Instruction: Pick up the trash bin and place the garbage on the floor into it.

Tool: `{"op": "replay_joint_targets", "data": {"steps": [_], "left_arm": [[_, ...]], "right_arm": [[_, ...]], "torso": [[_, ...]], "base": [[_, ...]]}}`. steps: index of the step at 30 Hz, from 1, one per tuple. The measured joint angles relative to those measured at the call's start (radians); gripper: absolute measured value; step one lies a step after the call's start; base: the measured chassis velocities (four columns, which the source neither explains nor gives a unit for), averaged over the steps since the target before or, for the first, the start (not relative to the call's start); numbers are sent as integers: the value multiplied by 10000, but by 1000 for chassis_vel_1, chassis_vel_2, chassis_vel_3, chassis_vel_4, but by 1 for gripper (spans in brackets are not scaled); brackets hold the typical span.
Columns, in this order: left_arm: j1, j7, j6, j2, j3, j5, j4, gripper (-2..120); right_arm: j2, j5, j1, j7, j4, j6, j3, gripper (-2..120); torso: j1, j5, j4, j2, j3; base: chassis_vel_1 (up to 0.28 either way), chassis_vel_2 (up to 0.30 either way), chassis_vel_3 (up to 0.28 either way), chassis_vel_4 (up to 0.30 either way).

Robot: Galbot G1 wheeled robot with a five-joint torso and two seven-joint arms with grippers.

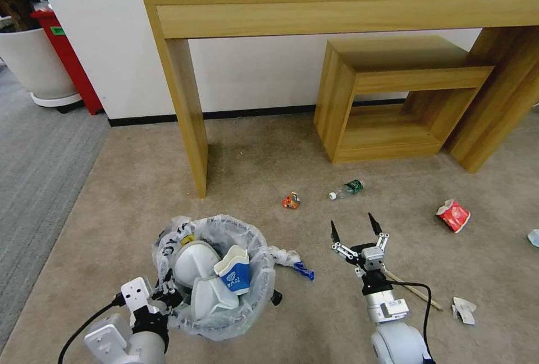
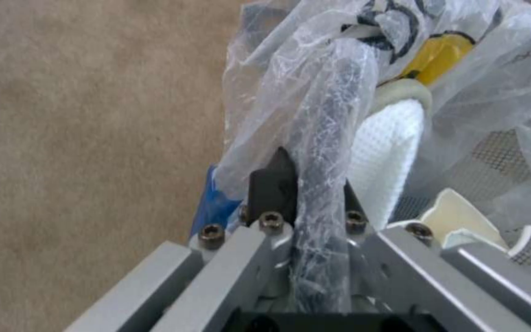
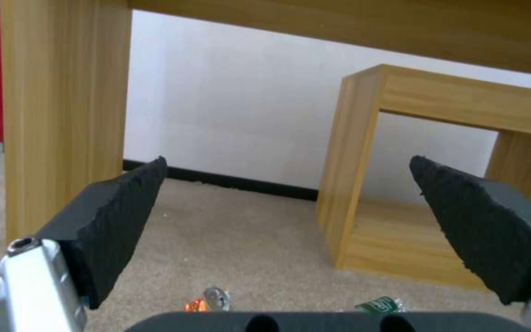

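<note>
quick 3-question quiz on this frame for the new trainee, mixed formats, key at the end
1. True or false: the left gripper is clamped on the rim of the trash bin.
2. Which litter lies nearest the right gripper? A) red packet B) wooden stick C) green-labelled bottle
3. Fill in: the right gripper's jaws are ____, with nothing between them.

Key: 1 true, its fingers pinch the bag-covered rim. 2 B, the stick lies on the carpet just beside that arm's wrist. 3 open.
</note>
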Motion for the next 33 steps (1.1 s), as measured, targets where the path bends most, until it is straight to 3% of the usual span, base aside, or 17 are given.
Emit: {"op": "replay_joint_targets", "data": {"steps": [10, 18, 24, 33], "left_arm": [[247, -375, 547, 1168, -1551, -1444, -22, 0], [171, -534, 641, 1611, -2422, -1973, -26, 0], [108, -629, 736, 1762, -2682, -2230, -29, 0], [-32, -649, 736, 1653, -2343, -2163, -29, 0]], "right_arm": [[24, 130, 228, -181, -211, 0, -139, 100], [70, 234, 367, -265, -370, -52, -258, 100], [83, 246, 421, -265, -453, -76, -300, 100], [123, 250, 470, -243, -528, -113, -310, 100]], "torso": [[0, -2, 0, 0, 2], [0, -2, 1, 0, 2], [0, 0, 1, 0, 2], [0, 0, 1, 0, 0]], "base": [[-60, 51, 51, -63], [-90, 79, 73, -84], [-97, 96, 92, -98], [-85, 77, 80, -81]]}}
